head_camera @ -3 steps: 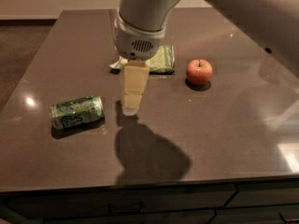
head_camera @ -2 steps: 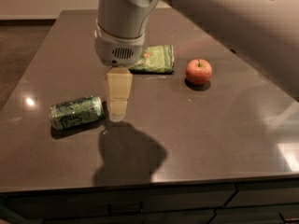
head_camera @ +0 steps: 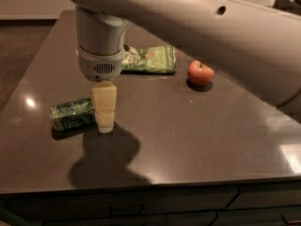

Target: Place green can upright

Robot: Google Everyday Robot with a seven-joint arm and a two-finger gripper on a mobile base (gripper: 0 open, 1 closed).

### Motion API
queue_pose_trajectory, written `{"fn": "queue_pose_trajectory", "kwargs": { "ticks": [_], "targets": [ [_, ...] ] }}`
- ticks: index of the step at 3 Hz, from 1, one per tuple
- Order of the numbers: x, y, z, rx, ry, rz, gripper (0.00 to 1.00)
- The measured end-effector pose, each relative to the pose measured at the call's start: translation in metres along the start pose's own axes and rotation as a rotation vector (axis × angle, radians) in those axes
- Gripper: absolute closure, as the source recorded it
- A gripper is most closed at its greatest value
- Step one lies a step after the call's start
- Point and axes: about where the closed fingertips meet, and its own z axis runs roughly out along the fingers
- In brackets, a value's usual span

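Observation:
The green can point(head_camera: 71, 114) lies on its side on the dark table point(head_camera: 197, 135), at the left, its long axis running left to right. My gripper point(head_camera: 104, 122) hangs from the grey wrist and reaches down at the can's right end, its cream finger point(head_camera: 104, 105) covering that end. The tip is well above the tabletop. The can's right end is hidden behind the finger.
A flat crinkled green snack bag point(head_camera: 148, 59) lies behind the gripper toward the back. A red apple point(head_camera: 200, 73) sits to its right. The big arm link crosses the top of the view. The table's front edge runs along the bottom.
The gripper has moved left and down, from the table's middle to the can's right end. The can, bag and apple have not moved.

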Motion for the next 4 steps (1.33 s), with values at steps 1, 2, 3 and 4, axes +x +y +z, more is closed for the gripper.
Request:
{"fn": "queue_pose_trajectory", "kwargs": {
  "ticks": [1, 2, 3, 4],
  "targets": [
    [-0.003, -0.005, 0.016, -0.002, 0.016, -0.004, 0.0],
    [-0.004, -0.009, 0.026, -0.005, 0.035, -0.004, 0.0],
    [-0.008, -0.011, 0.034, -0.019, 0.055, -0.007, 0.0],
    [-0.013, -0.013, 0.039, -0.035, 0.068, -0.01, 0.0]
  ]
}}
